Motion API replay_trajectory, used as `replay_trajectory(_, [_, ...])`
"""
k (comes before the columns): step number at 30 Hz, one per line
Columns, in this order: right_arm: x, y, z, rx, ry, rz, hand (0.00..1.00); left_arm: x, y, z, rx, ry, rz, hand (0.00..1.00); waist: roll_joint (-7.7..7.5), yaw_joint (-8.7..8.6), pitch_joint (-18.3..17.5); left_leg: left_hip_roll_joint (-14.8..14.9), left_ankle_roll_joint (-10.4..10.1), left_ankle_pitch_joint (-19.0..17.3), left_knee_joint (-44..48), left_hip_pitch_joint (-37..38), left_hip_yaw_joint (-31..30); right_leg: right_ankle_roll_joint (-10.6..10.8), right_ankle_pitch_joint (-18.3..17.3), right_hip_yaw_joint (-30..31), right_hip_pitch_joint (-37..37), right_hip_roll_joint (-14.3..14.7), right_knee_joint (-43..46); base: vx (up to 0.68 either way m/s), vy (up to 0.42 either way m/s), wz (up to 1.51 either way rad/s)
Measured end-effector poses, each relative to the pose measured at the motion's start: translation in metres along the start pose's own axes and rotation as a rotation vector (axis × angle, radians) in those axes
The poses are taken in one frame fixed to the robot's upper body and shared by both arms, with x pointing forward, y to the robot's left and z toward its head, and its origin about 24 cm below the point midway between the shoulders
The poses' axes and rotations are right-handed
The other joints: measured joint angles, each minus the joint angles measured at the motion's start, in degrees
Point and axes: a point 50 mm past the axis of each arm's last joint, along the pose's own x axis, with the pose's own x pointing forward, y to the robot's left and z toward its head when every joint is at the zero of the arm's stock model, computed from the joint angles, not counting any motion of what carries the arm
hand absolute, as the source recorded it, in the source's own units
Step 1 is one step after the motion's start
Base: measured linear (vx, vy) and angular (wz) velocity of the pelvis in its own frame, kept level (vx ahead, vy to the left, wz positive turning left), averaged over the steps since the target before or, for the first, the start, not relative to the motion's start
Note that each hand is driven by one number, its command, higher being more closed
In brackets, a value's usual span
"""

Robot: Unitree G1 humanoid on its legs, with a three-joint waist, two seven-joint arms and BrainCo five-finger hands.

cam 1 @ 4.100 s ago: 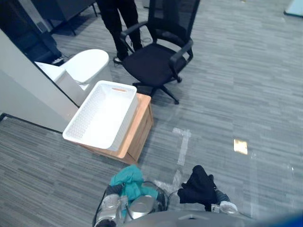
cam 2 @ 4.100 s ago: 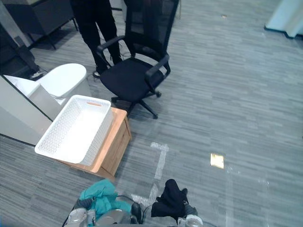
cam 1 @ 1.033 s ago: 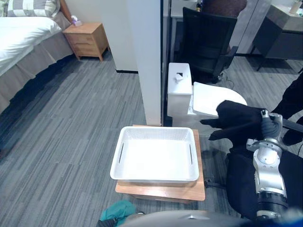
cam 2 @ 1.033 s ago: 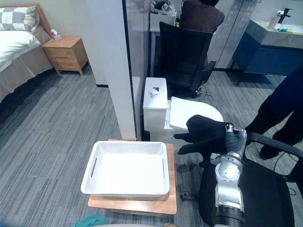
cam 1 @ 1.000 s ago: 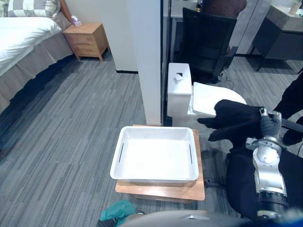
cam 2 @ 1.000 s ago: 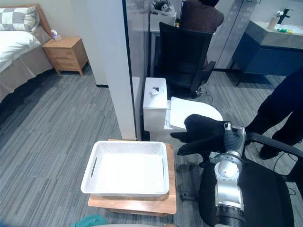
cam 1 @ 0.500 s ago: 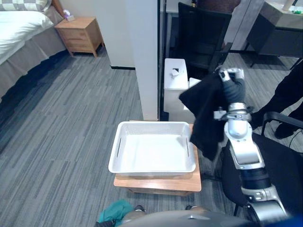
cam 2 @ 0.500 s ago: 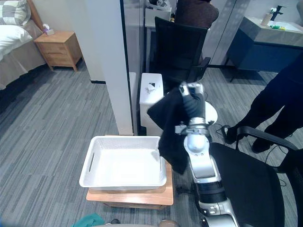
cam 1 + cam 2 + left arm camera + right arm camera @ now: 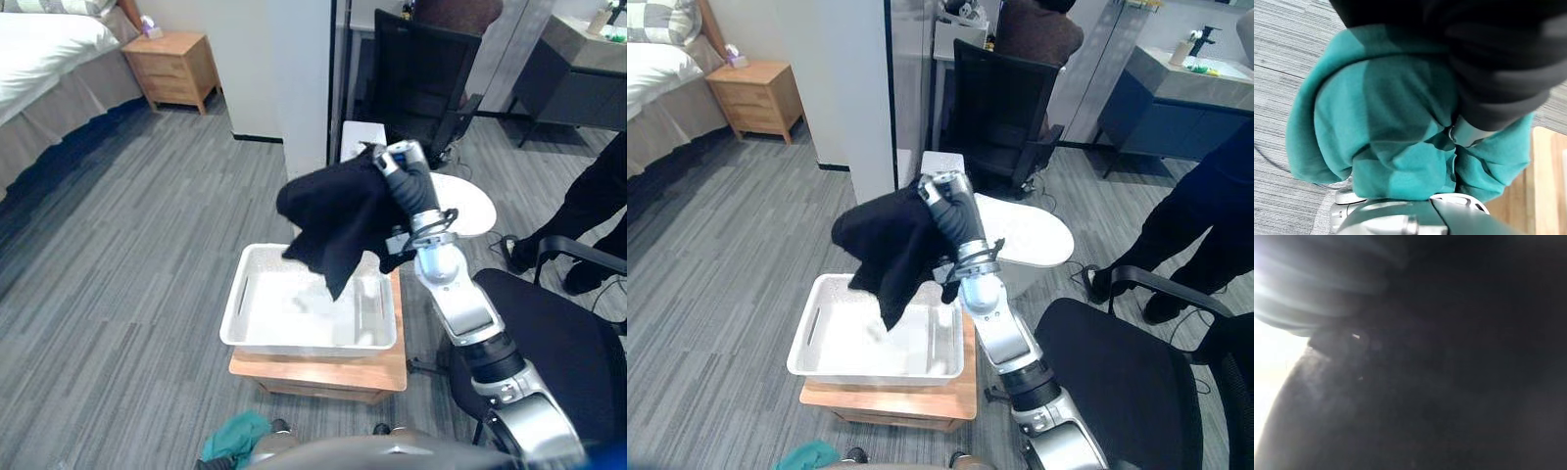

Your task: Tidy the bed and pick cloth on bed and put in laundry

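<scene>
Over white basket [image 9: 294, 345], black cloth [image 9: 338, 220], bunched, drooping

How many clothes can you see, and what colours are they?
Black cloth: 1, held by the right hand above the white basket.
Teal cloth: 1, bunched at the left hand.
Total: 2

Black cloth [image 9: 338, 211]: one. Teal cloth [image 9: 1386, 132]: one. White basket [image 9: 235, 308]: one. Wooden stand [image 9: 318, 375]: one. Toilet [image 9: 462, 201]: one. Office chairs [image 9: 421, 69] [image 9: 558, 343]: two. Nightstand [image 9: 176, 69]: one. Bed [image 9: 49, 49]: one.
</scene>
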Motion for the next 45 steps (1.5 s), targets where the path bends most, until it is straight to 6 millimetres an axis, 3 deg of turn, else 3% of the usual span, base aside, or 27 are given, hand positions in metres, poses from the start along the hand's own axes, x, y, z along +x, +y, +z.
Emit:
replay_trajectory(6, [-0.007,0.059,-0.002,0.065,0.039,0.222,1.00,0.000,0.001,0.001,0.002,-0.002,0.010,1.00,-0.46,0.77,-0.2,1.0,-0.6,0.6,0.0,-0.8,-0.1,-0.5,0.4,0.0,-0.8,1.0,-0.1,-0.01,-0.016,0.00])
replay_trajectory(14, [0.003,0.078,-0.012,0.035,0.080,0.298,1.00,0.001,0.000,0.006,0.029,-0.026,0.013,1.00,-0.59,1.67,0.1,1.3,-1.0,1.1,0.0,-2.9,-1.7,-0.7,0.6,-1.3,-1.9,1.2,-0.3,-0.02,-0.011,0.09])
replay_trajectory(15, [0.004,0.080,-0.014,0.033,0.090,0.300,1.00,0.002,-0.001,0.008,0.033,-0.032,0.011,1.00,0.00,1.86,0.6,1.3,-0.8,1.4,0.0,-3.1,-1.8,-0.7,0.7,-1.4,-2.0,1.3,-0.3,0.00,0.000,0.00])
replay_trajectory(16, [0.006,0.081,-0.015,0.029,0.092,0.303,1.00,0.003,-0.002,0.014,0.043,-0.048,0.006,1.00,-0.72,1.98,1.2,1.3,-0.7,1.6,0.0,-3.1,-1.8,-0.8,0.7,-1.4,-2.1,1.3,-0.2,-0.03,-0.007,0.02])
replay_trajectory(20, [0.020,0.083,-0.018,-0.011,0.101,0.314,1.00,0.007,-0.007,0.042,0.049,-0.122,-0.005,1.00,-0.55,2.95,3.9,1.6,-1.0,2.4,0.0,-6.8,-2.0,-1.1,1.6,-1.4,-5.9,1.6,0.1,-0.06,-0.013,0.03])
replay_trajectory(25, [0.042,0.070,-0.027,-0.103,0.132,0.280,1.00,0.009,-0.012,0.072,0.047,-0.212,-0.007,1.00,0.07,3.26,8.2,1.6,-0.3,4.3,0.1,-11.5,-3.5,-1.3,1.7,-3.0,-10.6,1.5,2.4,-0.06,-0.014,0.17])
replay_trajectory(30, [0.082,0.027,-0.022,-0.206,0.118,0.135,1.00,0.009,-0.018,0.100,0.049,-0.305,-0.015,1.00,1.51,3.12,12.2,1.2,-0.2,5.3,0.1,-16.4,-3.6,-1.2,1.6,-2.9,-16.7,1.0,5.2,-0.04,-0.004,0.03])
replay_trajectory(33, [0.093,0.004,-0.020,-0.235,0.113,0.061,1.00,0.007,-0.023,0.111,0.069,-0.352,-0.034,1.00,2.72,3.13,13.5,0.9,0.4,6.0,0.1,-18.4,-3.4,-1.2,1.6,-2.8,-19.3,0.7,6.2,0.00,0.000,0.00])
replay_trajectory(37, [0.093,-0.004,-0.021,-0.242,0.122,0.018,1.00,0.005,-0.025,0.118,0.060,-0.385,-0.039,1.00,3.86,2.94,15.1,0.8,0.4,6.2,0.1,-18.7,-3.1,-1.4,1.4,-2.1,-20.3,0.6,6.8,0.02,0.005,-0.08])
replay_trajectory(45, [0.092,0.001,-0.021,-0.229,0.126,0.008,1.00,0.000,-0.035,0.140,0.072,-0.462,-0.064,1.00,5.61,2.82,16.5,0.9,0.3,6.3,0.2,-20.1,-2.1,-1.7,0.9,-1.1,-23.2,0.8,8.8,0.00,-0.008,-0.06])
